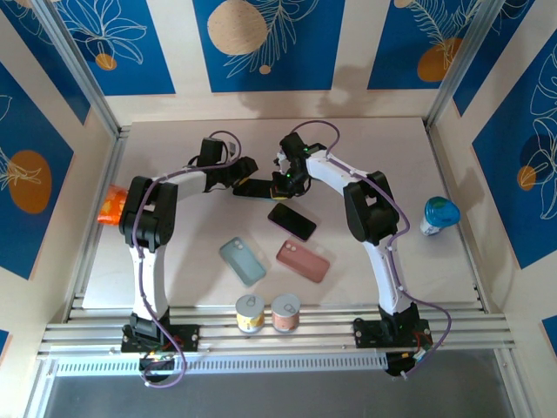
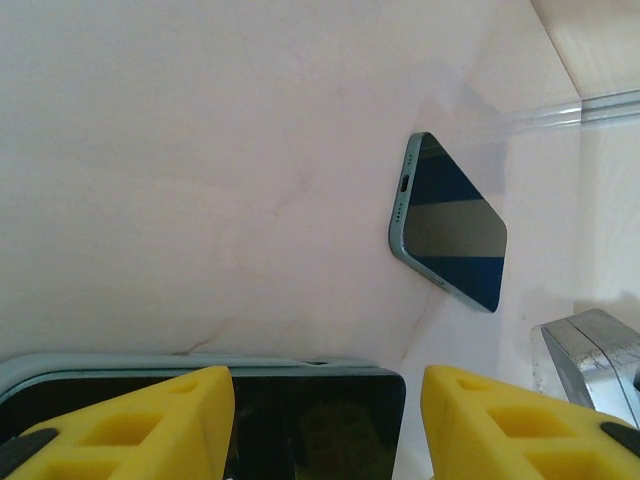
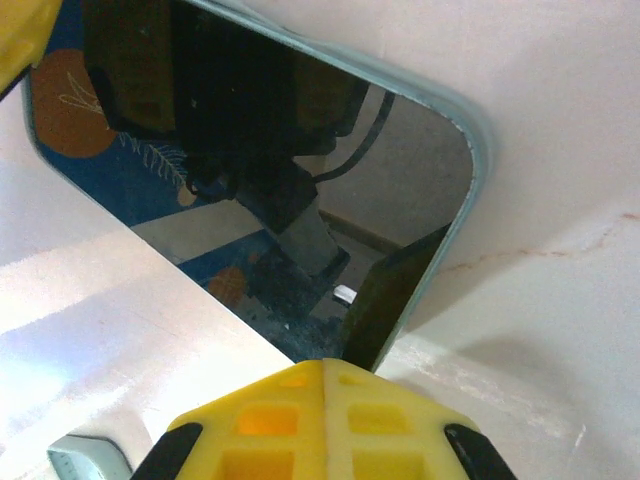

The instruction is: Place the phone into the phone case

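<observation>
Phone [image 1: 255,188] with a teal rim sits at the middle of the pale surface [image 1: 392,148], towards its far side, where we see both arms meet over it; its dark glass faces up and mirrors the blue wall panels in the right wrist view [image 3: 300,150].

Left tool [image 1: 246,177] reaches it from the left and stands released; in its own camera the two yellow fingers [image 2: 130,425] are parted, one in front of the screen [image 2: 300,400] and the other just past the phone's short end, so the phone is not pinched between them.

Right tool [image 1: 280,181] comes in from the right and is clenched; its yellow pads [image 3: 325,420] press together with no gap, close to the phone's rounded corner, though we cannot tell whether they touch it.

Just nearer the arms' bases lies a second phone [image 1: 291,220], flat, dark and apart from the first; the left wrist camera shows its teal edge and charging port [image 2: 450,225].

Nearer still we find a blue-grey case [image 1: 242,261] and a pink case [image 1: 303,261], side by side and apart.

Two small cans [image 1: 250,313] stand at the near edge; a blue-capped bottle [image 1: 438,216] stands far right; an orange packet [image 1: 111,206] lies at the left edge.
</observation>
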